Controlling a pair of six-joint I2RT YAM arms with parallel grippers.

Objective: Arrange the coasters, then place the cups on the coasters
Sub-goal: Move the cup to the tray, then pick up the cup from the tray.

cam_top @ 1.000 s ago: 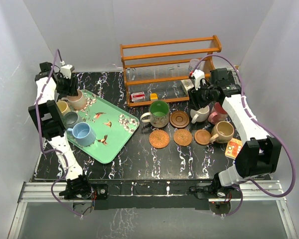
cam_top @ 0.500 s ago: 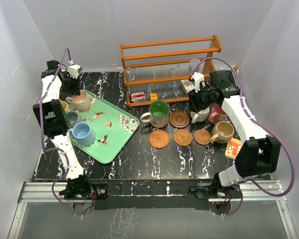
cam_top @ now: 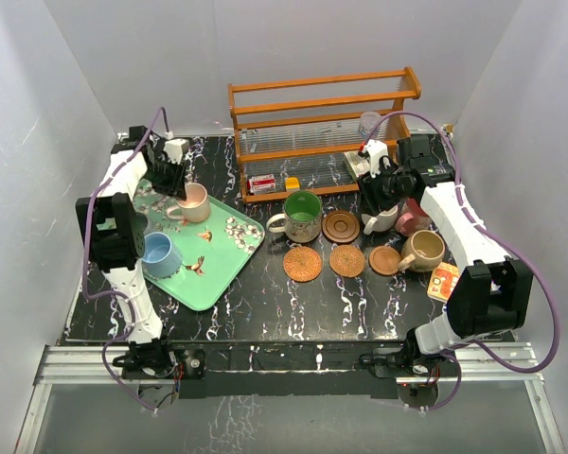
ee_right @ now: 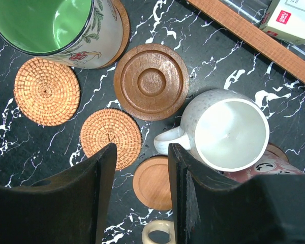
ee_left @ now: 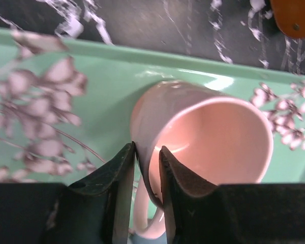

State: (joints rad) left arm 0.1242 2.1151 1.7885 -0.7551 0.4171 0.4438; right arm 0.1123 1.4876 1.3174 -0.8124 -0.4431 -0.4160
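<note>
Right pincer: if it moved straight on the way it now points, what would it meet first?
Probably the smooth brown coaster seen between the right pincer's fingers, or bare table beside it; depth is unclear. The cream mug stands aside from that line.

This is looking like a robotics lab cell: plain white panels (cam_top: 38, 142) are enclosing a black marbled tabletop (cam_top: 265, 303) at frame centre, while two cabled arms (cam_top: 109, 236) are standing bolted to an aluminium rail (cam_top: 284, 364) along the bottom edge.

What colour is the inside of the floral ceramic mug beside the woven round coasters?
Bright green; the floral ceramic mug shows best in the right wrist view.
</note>
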